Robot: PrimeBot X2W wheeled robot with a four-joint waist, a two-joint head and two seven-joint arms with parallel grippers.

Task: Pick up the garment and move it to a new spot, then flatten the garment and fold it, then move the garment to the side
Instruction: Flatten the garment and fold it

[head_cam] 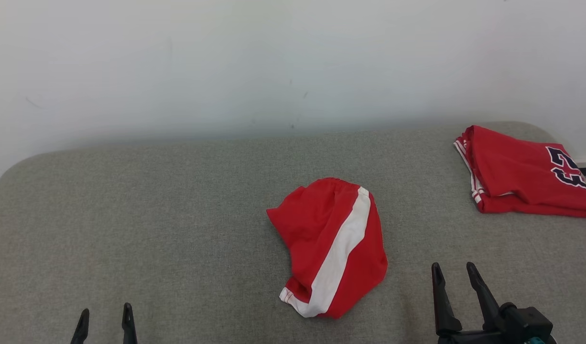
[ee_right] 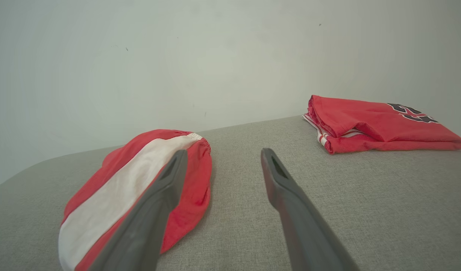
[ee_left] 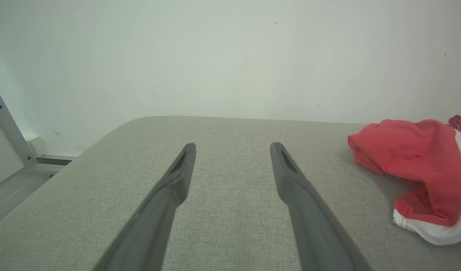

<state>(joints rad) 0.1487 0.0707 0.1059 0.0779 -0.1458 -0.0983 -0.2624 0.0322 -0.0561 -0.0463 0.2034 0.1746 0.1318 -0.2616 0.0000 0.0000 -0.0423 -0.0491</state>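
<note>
The left tool [head_cam: 106, 310] and right tool [head_cam: 453, 265] hover low over the near tabletop [head_cam: 178, 215], fingers spread and pointing forward. Just beyond, between them, lies the crumpled red garment [head_cam: 333, 248]. A folded jersey [head_cam: 522, 174] sits far right.

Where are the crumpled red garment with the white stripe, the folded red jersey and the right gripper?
crumpled red garment [head_cam: 343, 248]: head view, on its white stripe.
folded red jersey [head_cam: 513, 172]: head view, on its plain red top face.
right gripper [head_cam: 452, 265]: head view, midway between its open fingertips.
</note>
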